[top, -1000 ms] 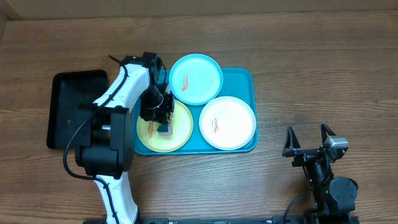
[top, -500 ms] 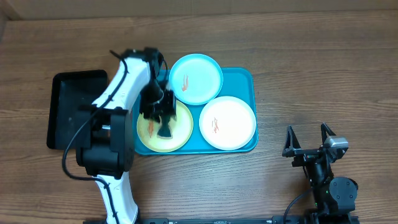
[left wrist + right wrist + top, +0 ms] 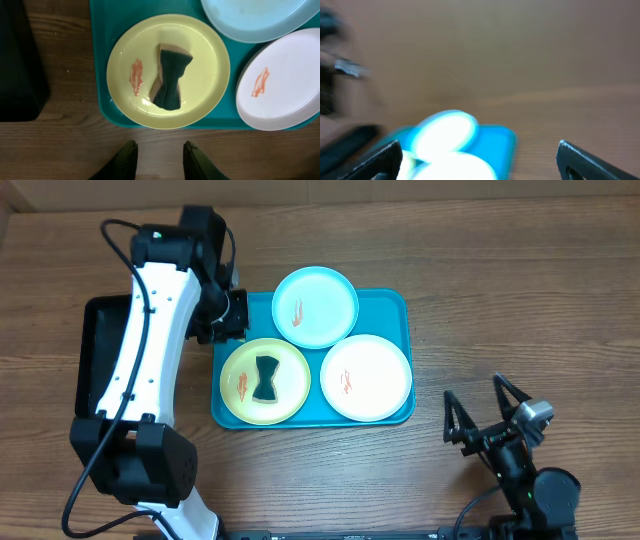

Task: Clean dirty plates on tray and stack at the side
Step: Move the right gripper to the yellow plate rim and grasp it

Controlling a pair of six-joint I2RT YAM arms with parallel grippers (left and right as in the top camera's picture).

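Only overhead, blue plate (image 3: 315, 306) whole

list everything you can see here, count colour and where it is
table: 1, brown wood, under everything
tray: 1, turquoise, middle of the table
light blue plate: 1, light blue, far side of the tray, overhanging its rim
yellow-green plate: 1, yellow-green, near left of the tray
white plate: 1, white, near right of the tray
smears: 3, orange-red, one on each plate
sponge: 1, dark green and tan, lying on the yellow-green plate
black tray: 1, black, left of the turquoise tray, partly under the left arm
left hand: 1, black, by the tray's left edge, open and empty
right hand: 1, black, right of the tray, open and empty
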